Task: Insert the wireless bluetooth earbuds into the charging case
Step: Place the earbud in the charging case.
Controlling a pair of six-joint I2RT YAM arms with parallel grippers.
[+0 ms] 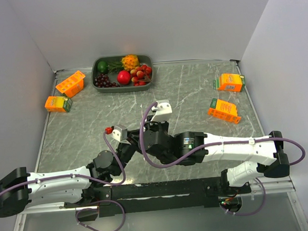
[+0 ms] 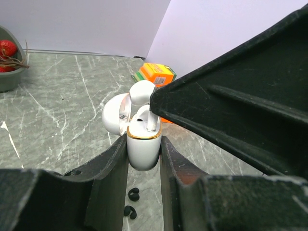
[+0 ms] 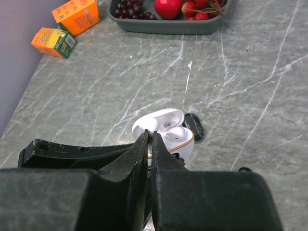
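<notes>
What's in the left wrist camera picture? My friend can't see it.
The left end effector clamps an open white charging case between its fingers, and a white earbud sits in the case's mouth, seemingly pinched by the right end effector from the right. Two tiny black earbuds lie on the marble table below; an orange carton stands behind.

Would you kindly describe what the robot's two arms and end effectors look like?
Both the left arm and right arm have white links with black joints, each trailed by a looping purple cable. The left end effector and right end effector have matte black, wedge-shaped fingers.
</notes>
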